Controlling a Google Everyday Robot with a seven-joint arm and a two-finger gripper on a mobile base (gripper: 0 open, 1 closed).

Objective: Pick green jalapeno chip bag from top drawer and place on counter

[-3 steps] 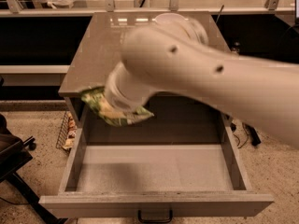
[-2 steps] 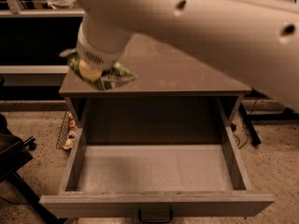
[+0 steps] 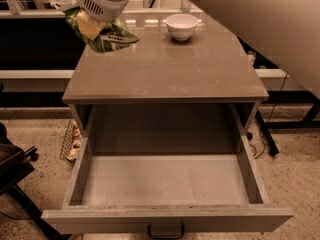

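The green jalapeno chip bag (image 3: 106, 34) hangs crumpled in the air above the counter's (image 3: 170, 71) far-left part, clear of the glossy top and not yet resting on it. The gripper (image 3: 96, 24) is right above it, at the counter's back-left corner. Its fingers are buried in the foil, but since the bag dangles free they must be clamped on its upper end. Holding the bag from above, with its loose end drooping, suits a straight lowering onto the surface. The spot chosen looks sensible too, because it is well apart from the white bowl (image 3: 181, 26), which stands near the counter's back edge toward the middle. Below the counter's front edge the top drawer (image 3: 252, 156) stands pulled fully out, its floor bare and its dark handle (image 3: 166, 231) at the front. That fits a lift already done, with only the putting-down left. Compared with the frame just before, the bag has travelled from over the counter's front-left area up and back toward its rear. The bulky arm (image 3: 280, 29) has swung off to the counter's right side, uncovering the bowl it hid. The drawer has not moved.
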